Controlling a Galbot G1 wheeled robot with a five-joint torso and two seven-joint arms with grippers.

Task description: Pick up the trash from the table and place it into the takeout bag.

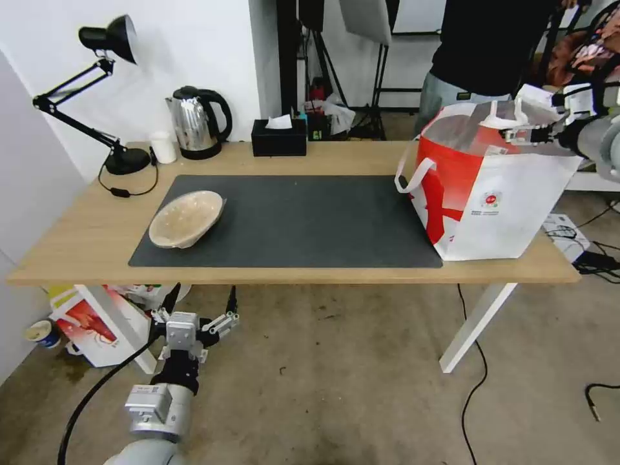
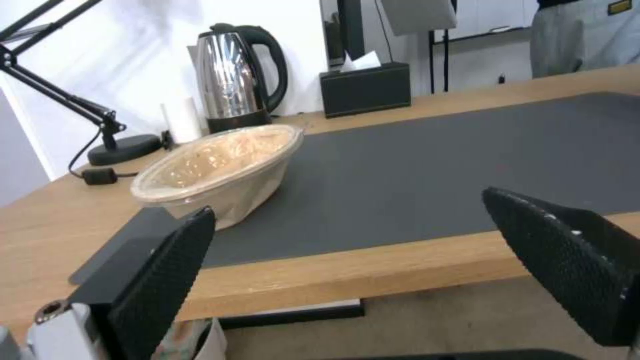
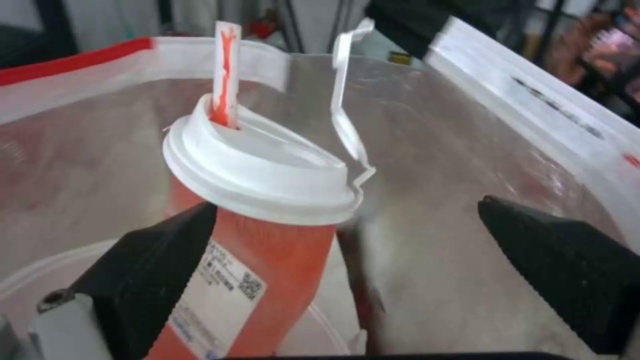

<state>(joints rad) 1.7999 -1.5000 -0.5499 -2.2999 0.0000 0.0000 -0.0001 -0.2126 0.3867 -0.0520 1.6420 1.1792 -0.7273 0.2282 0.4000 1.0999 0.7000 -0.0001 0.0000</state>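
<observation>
1. One shallow tan bowl (image 1: 186,219) lies at 9 o'clock on the dark-grey mat (image 1: 303,219).
2. Right gripper (image 3: 347,235), fingers apart, hangs inside the white-and-red takeout bag (image 1: 497,200) beside the red lidded straw cup (image 3: 257,215).
3. Left gripper (image 1: 201,309), fingers apart, waits in front of the light-wood table (image 1: 84,239).

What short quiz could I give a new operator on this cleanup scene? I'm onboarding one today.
1. True or false: the shallow tan bowl lies on the dark-grey mat.
2. Which item stands inside the takeout bag? A) steel kettle B) red lidded straw cup C) tissue box
3. Fill in: the left hand hangs open in front of the ___ edge.

Key:
1. True.
2. B: the red lidded straw cup leans inside the foil lining, with the right hand open around it.
3. Table; the steel kettle and tissue box sit at its back.
</observation>
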